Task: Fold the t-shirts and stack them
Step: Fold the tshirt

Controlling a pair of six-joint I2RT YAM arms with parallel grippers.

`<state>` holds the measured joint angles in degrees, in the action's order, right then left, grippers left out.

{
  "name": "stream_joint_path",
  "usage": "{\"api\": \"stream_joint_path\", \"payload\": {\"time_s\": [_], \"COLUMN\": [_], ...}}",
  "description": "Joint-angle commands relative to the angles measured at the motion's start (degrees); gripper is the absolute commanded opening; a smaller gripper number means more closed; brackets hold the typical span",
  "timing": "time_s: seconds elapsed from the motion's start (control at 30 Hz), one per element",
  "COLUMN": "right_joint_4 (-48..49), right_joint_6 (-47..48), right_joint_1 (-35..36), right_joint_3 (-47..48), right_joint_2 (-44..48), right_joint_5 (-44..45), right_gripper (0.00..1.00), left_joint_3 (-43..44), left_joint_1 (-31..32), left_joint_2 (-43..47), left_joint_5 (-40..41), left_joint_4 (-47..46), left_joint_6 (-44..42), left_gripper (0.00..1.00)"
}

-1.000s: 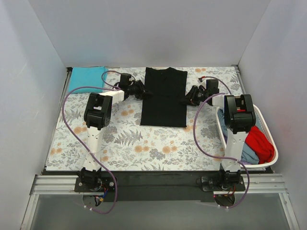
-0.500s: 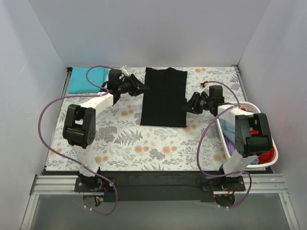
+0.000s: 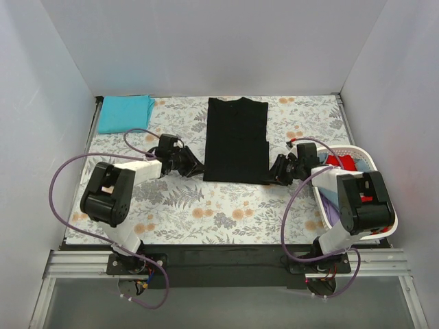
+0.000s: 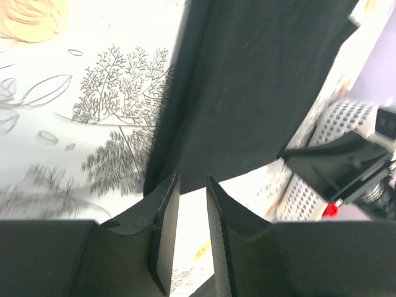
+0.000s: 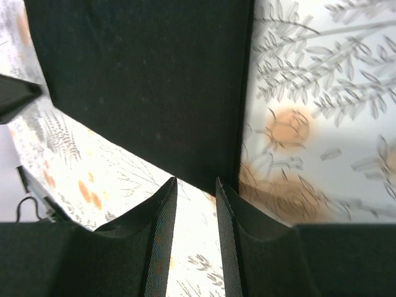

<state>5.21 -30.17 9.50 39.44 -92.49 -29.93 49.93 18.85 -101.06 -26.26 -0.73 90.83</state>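
A black t-shirt (image 3: pixel 236 140) lies flat on the floral table cover as a long narrow rectangle, collar at the far end. My left gripper (image 3: pixel 198 169) sits low at its near left corner, and my right gripper (image 3: pixel 270 177) at its near right corner. In the left wrist view the left gripper (image 4: pixel 192 180) is open by a narrow gap, with only table cover between the fingers and the black t-shirt's (image 4: pixel 247 80) hem just ahead. The right gripper (image 5: pixel 195 181) is likewise open and empty at the black t-shirt's (image 5: pixel 148 68) near edge. A folded teal t-shirt (image 3: pixel 125 113) lies at the far left.
A white laundry basket (image 3: pixel 358 150) stands at the right edge, partly under my right arm, with a red t-shirt (image 3: pixel 336 162) and light-blue cloth (image 3: pixel 330 197) in it. The basket (image 4: pixel 331 120) also shows in the left wrist view. White walls enclose three sides.
Both grippers have moved along the black shirt's sides from its far part toward me, down to its near corners. The shirt's near part has shifted slightly toward me and to the right.
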Motion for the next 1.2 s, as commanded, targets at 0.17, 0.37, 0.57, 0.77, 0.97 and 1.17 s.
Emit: {"api": "stream_joint_path", "payload": {"time_s": [0.17, 0.37, 0.57, 0.77, 0.97, 1.17], "right_joint_4": [-6.71, -6.36, -5.74, -5.74, -3.46, -2.93], "right_joint_6": [1.78, 1.17, 0.82, 0.47, 0.03, -0.32], "right_joint_1": [-0.09, -0.09, 0.61, 1.23, 2.45, 3.07], "right_joint_3": [-4.37, -4.72, -3.76, -3.23, -2.7, -2.18], "right_joint_2": [10.13, 9.08, 7.41, 5.92, 3.64, 1.88], "right_joint_5": [10.07, 10.33, 10.95, 11.56, 12.09, 13.06], "right_gripper": [0.45, 0.51, 0.51, 0.49, 0.48, 0.41], "left_joint_3": [1.13, 1.05, 0.96, 2.01, 1.92, 2.54], "left_joint_1": [-0.22, 2.5, 4.17, 5.14, 5.93, 6.29], "left_joint_2": [9.57, 6.66, 3.76, 1.48, 0.51, -0.37], "left_joint_5": [12.73, 11.23, 12.28, 12.63, 14.13, 14.13], "left_joint_4": [11.54, 12.07, 11.28, 11.28, 11.19, 11.19], "left_joint_6": [-6.36, -6.8, -6.19, -6.01, -5.22, -5.05], "left_gripper": [0.29, 0.37, 0.37, 0.34, 0.31, 0.23]}}
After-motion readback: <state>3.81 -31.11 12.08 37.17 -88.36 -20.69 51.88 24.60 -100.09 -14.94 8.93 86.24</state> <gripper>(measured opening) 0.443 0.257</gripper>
